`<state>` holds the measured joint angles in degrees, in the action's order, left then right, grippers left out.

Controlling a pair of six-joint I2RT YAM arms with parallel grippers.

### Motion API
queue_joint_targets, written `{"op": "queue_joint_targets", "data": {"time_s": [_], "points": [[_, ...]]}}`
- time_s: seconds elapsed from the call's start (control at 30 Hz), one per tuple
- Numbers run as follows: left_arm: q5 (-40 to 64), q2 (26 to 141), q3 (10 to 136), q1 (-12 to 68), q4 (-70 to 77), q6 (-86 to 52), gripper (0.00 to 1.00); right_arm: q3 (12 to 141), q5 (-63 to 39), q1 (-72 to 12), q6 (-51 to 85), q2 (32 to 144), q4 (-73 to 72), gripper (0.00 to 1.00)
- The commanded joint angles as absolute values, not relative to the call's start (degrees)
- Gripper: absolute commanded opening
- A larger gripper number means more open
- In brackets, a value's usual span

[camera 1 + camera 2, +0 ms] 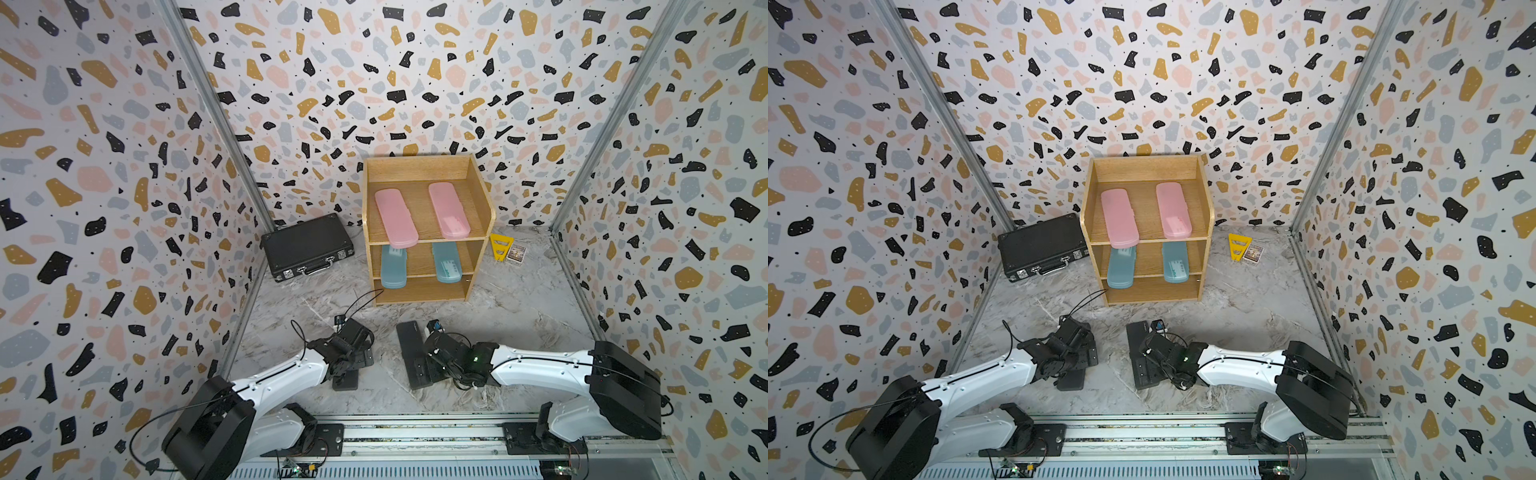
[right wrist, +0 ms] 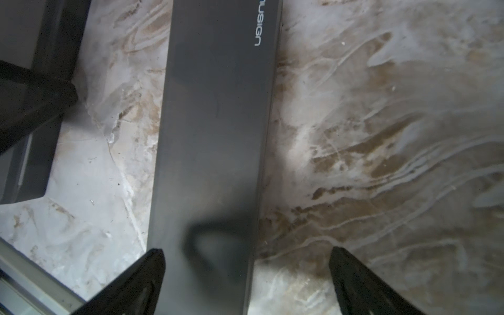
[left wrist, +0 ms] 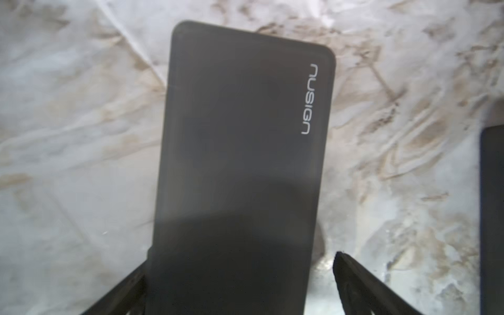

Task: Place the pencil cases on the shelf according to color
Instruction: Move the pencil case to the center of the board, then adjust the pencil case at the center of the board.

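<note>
The wooden shelf (image 1: 478,189) stands at the back. Two pink pencil cases (image 1: 395,218) (image 1: 449,210) lie on its top tier and two teal ones (image 1: 393,266) (image 1: 446,262) on the middle tier; the bottom tier holds nothing. Two black cases lie on the marble floor in front. My left gripper (image 3: 241,257) is open, low over one black case (image 3: 240,136), its fingers straddling the case's width with a gap on one side. My right gripper (image 2: 245,251) stands wide open above the other black case (image 2: 215,122), one fingertip (image 2: 154,259) over its edge.
A black briefcase (image 1: 307,247) with metal latches lies left of the shelf. A yellow piece (image 1: 500,245) and a small card box (image 1: 516,253) lie to its right. Patterned walls close three sides. The arms' rail (image 1: 415,432) runs along the front.
</note>
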<state>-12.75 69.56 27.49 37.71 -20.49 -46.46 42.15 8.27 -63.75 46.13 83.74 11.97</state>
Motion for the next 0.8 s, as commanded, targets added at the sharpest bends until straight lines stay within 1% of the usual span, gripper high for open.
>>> {"op": "queue_joint_targets", "data": {"time_s": [0.0, 0.1, 0.23, 0.33, 0.5, 0.57, 0.63, 0.77], "points": [[-12.1, 71.7, 29.0, 40.9, -15.6, -50.7, 1.00, 44.0, 9.9, -64.2, 46.6, 84.8, 13.1, 1.00], [-12.8, 73.8, 30.4, 43.1, -15.0, -52.3, 1.00, 45.0, 10.6, -65.2, 46.6, 85.3, 13.7, 1.00], [-12.8, 74.1, 29.7, 44.0, -12.8, -54.5, 1.00, 46.7, 12.0, -67.5, 46.9, 85.5, 14.8, 1.00], [-14.3, 71.0, 28.3, 44.0, -13.2, -55.6, 1.00, 47.7, 12.8, -69.2, 47.5, 86.5, 14.5, 1.00], [-16.8, 60.3, 27.7, 44.0, -18.3, -54.1, 1.00, 50.5, 14.1, -70.1, 49.4, 91.7, 16.2, 1.00], [-17.4, 57.8, 28.1, 44.0, -19.9, -52.6, 1.00, 51.0, 15.5, -70.2, 50.8, 93.4, 17.4, 1.00], [-17.7, 56.9, 28.6, 44.0, -21.5, -51.6, 1.00, 50.6, 16.5, -70.1, 51.6, 94.2, 17.3, 1.00], [-17.3, 58.6, 28.5, 44.0, -21.3, -50.9, 1.00, 49.9, 17.5, -70.1, 52.3, 95.0, 17.6, 1.00]]}}
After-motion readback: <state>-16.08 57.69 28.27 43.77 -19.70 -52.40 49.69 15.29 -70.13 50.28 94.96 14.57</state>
